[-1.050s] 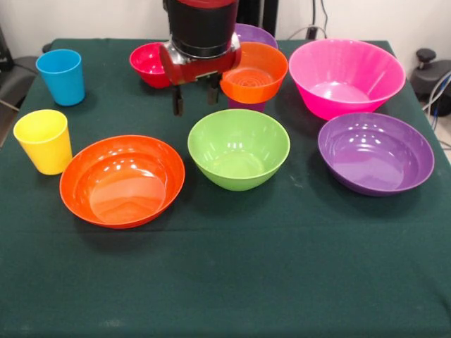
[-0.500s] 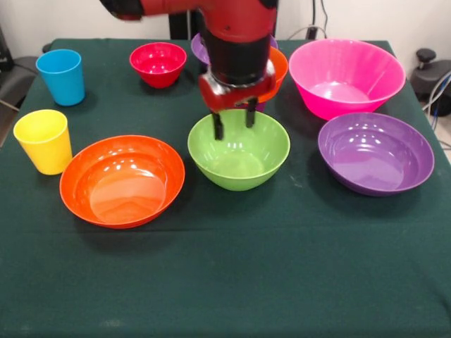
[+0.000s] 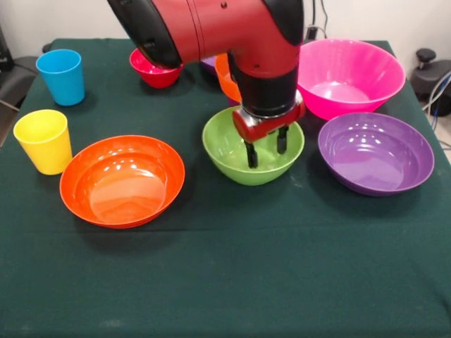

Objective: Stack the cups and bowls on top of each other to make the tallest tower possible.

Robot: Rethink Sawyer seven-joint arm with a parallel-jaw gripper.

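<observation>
two cups (image 3: 60, 76), seven bowls (image 3: 122, 181), one hand (image 3: 266, 153)

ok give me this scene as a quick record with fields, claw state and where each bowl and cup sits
claw: open, fingers down inside the green bowl
wide orange bowl: front left, empty
purple bowl: right, empty
pink bowl: back right, empty
red bowl: back, partly behind the arm
small orange bowl: back, mostly hidden by the arm
second purple bowl: back, mostly hidden by the arm
blue cup: back left, upright
yellow cup: left, upright
tower: cannot tell
</observation>
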